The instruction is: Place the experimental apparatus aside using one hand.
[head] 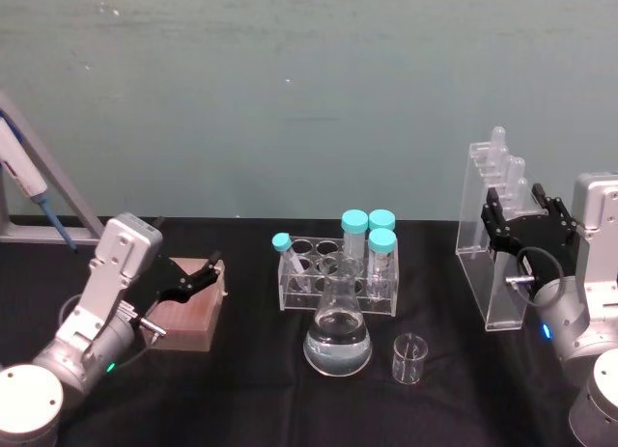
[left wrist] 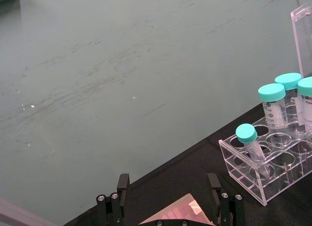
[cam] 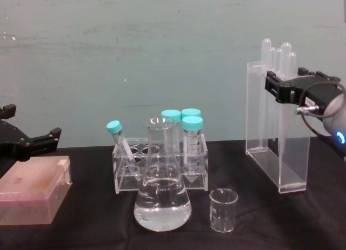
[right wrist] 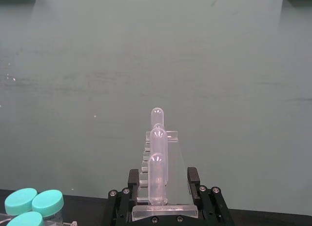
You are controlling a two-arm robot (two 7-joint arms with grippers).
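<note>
The tall clear acrylic stand (head: 480, 273) of long tubes rests on the black table at the far right. My right gripper (head: 526, 217) is shut on its upper part, one finger pressed to each side. The right wrist view shows the stand (right wrist: 158, 138) between the fingers (right wrist: 133, 179), and the chest view shows that gripper (cam: 282, 88) near the stand's (cam: 278, 153) top. A conical flask (head: 338, 343) of clear liquid and a small glass beaker (head: 408, 358) stand at the front centre. My left gripper (head: 200, 273) hangs open above a pinkish box (head: 188, 317) on the left.
A clear rack (head: 333, 278) holding several teal-capped tubes sits just behind the flask, also in the left wrist view (left wrist: 265, 172). A blue pipette (head: 29, 188) leans on a frame at the far left. A green wall closes off the back.
</note>
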